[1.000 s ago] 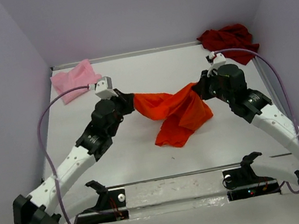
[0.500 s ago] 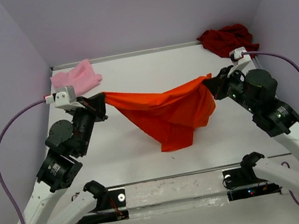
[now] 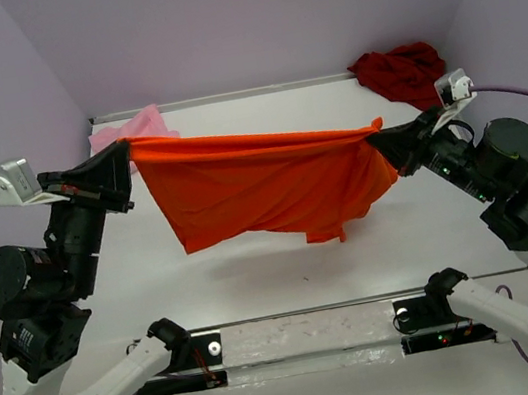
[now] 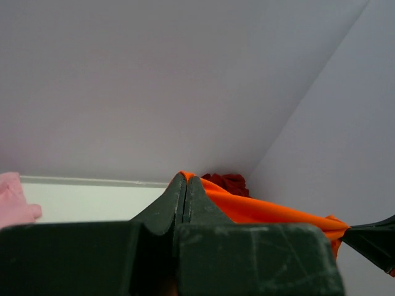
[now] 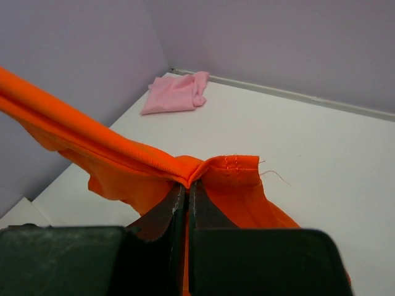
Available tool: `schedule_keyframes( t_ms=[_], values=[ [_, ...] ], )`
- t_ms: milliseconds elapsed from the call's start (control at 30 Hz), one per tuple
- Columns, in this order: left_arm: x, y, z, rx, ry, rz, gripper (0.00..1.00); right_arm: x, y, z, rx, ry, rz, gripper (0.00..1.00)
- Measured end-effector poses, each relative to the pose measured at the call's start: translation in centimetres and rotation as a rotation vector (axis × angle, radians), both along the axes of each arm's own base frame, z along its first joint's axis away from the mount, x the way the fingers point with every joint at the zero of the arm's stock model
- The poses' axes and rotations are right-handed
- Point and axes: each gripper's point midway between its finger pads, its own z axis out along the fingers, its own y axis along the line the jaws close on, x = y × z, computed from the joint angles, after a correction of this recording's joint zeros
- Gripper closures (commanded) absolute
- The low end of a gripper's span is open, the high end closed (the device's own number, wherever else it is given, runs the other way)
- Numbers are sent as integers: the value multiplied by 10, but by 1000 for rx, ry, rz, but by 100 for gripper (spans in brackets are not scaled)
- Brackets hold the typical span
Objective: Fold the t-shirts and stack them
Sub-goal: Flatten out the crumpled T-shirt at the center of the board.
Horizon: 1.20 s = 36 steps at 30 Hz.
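Shirts first: your orange t-shirt (image 3: 262,183) hangs stretched in the air above the table (image 3: 258,280), its top edge taut between your two arms. Your left gripper (image 3: 123,155) is pinched tight on one end of that edge, your right gripper (image 3: 378,138) on the other. Behind it, the pink t-shirt (image 3: 136,128) lies crumpled at the far left corner and the dark red t-shirt (image 3: 405,72) is heaped at the far right.
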Motion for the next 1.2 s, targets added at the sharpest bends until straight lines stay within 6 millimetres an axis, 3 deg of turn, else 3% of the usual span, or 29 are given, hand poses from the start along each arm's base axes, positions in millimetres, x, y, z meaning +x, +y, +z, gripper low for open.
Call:
schedule_keyframes(
  t_ms=[167, 333, 533, 633, 700, 833, 933, 1100, 1200],
  values=[
    [1, 0, -1, 12, 5, 4, 100, 0, 5, 0, -17, 22, 26, 100],
    [16, -9, -37, 53, 68, 21, 100, 25, 17, -34, -56, 121, 22, 100],
    [38, -19, -93, 112, 176, 54, 100, 75, 43, -145, -149, 401, 7, 100],
    [45, -20, -133, 116, 241, 79, 100, 90, 54, -213, -189, 555, 4, 100],
    [51, -22, -169, 120, 292, 94, 100, 94, 59, -246, -206, 625, 7, 100],
    [57, -27, -218, 131, 364, 102, 100, 110, 70, -284, -220, 696, 11, 100],
    [61, -32, -237, 131, 388, 96, 100, 124, 79, -313, -233, 733, 15, 100],
    [65, -37, -244, 130, 389, 89, 100, 146, 93, -344, -234, 756, 29, 100],
    [66, -38, -241, 122, 378, 87, 100, 168, 112, -349, -227, 744, 53, 100]
  ],
)
